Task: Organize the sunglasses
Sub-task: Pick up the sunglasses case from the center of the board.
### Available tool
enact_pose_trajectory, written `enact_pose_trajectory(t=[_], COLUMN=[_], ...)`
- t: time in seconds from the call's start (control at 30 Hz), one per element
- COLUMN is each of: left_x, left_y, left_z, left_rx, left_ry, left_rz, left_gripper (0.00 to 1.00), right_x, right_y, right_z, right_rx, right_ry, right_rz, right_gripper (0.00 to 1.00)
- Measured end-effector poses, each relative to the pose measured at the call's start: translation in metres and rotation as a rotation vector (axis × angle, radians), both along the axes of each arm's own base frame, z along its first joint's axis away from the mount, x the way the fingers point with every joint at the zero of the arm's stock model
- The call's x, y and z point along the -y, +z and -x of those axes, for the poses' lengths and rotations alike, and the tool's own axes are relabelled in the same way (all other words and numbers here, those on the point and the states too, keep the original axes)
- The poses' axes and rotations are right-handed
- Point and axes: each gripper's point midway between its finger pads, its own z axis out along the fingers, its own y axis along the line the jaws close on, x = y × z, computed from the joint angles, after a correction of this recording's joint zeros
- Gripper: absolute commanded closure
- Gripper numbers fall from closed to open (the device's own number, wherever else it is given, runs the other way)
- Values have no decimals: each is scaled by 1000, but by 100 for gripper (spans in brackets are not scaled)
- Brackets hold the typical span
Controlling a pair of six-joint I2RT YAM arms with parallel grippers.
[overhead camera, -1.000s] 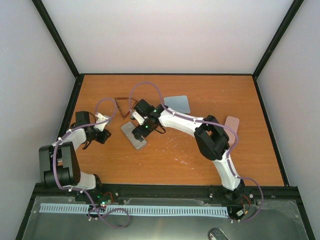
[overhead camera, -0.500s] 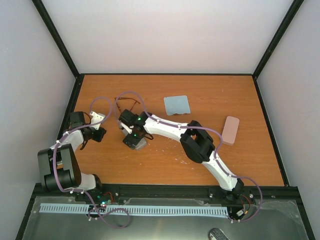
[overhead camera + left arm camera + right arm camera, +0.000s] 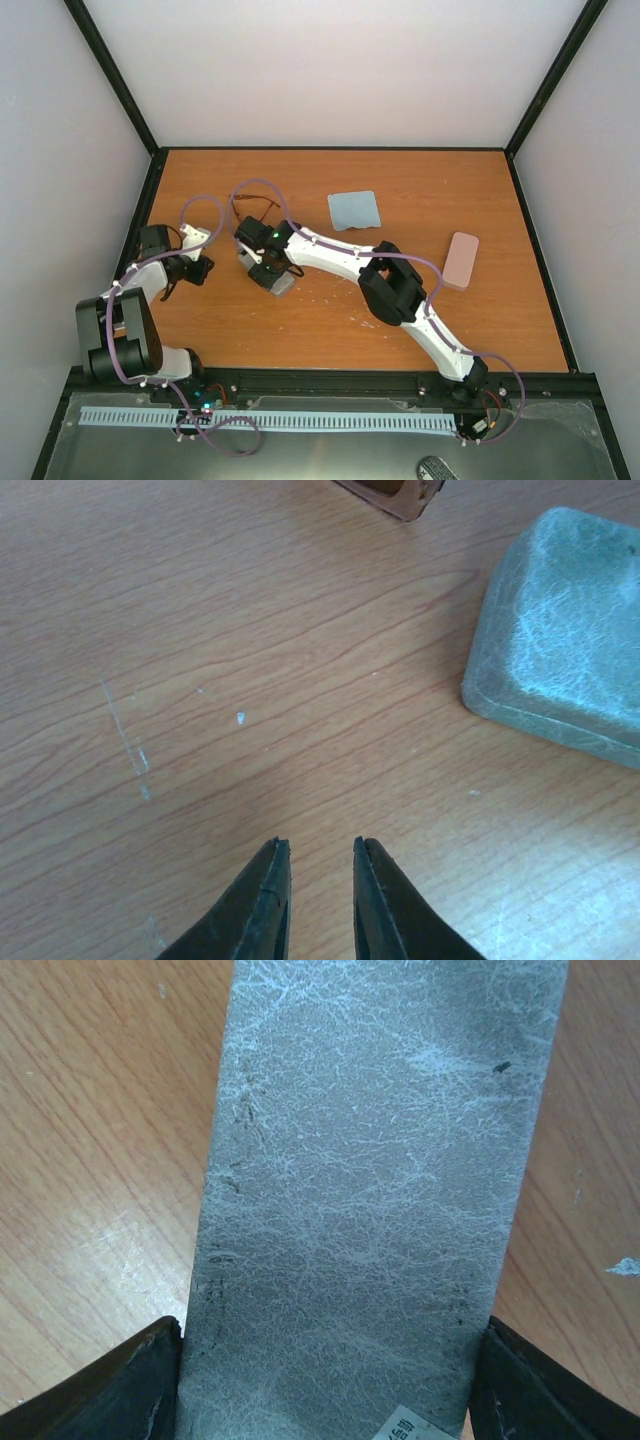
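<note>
Top view: the right gripper (image 3: 268,272) sits low over the grey felt oblong case (image 3: 280,285) in the left middle of the orange wooden table (image 3: 340,320). The left gripper (image 3: 193,269) waits just to that case's left. Behind them lies a dark brown thin-wire pair of sunglasses (image 3: 262,203), partly crossed by a purple cable. A light blue square cloth (image 3: 354,210) and a pink oblong case (image 3: 461,260) lie well apart to the right. I cannot find the red-orange pair here.

Left wrist: the fingers (image 3: 268,900) stand almost together with a slim gap, pinching nothing. The grey case shows at the right, and a brown-tinted frame corner (image 3: 392,492) is cut by the top edge; which pair it belongs to I cannot tell.

Right wrist: the fingers (image 3: 120,1390) are spread wide astride the case, tips right at its long edges. Whether they press it I cannot tell.

The step looks like taking hold of this case. It calls for a square, centred squeeze across the width, a level lift, and no sweep toward the wire pair behind.
</note>
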Motion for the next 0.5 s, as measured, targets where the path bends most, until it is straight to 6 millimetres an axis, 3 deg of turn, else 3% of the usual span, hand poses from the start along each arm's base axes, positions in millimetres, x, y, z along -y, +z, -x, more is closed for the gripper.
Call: enact_pose_trajectory(t=[0.2,0.3,0.5], left_x=[14,25,65], left_y=[15,32,58], left_z=[-6,-12,-18], left_rx=[31,64,103], left_ry=[-49,-94,-218], left_rz=[82,143,244], left_gripper=[80,77,49], right_x=[5,22,77], right_y=[1,5,18], right_z=[-3,-5,-35], right_rx=[-35,-114,-321], right_ry=[-26,-72,-253], right_rz=[-53,-124,-353], right_gripper=[53,58,64])
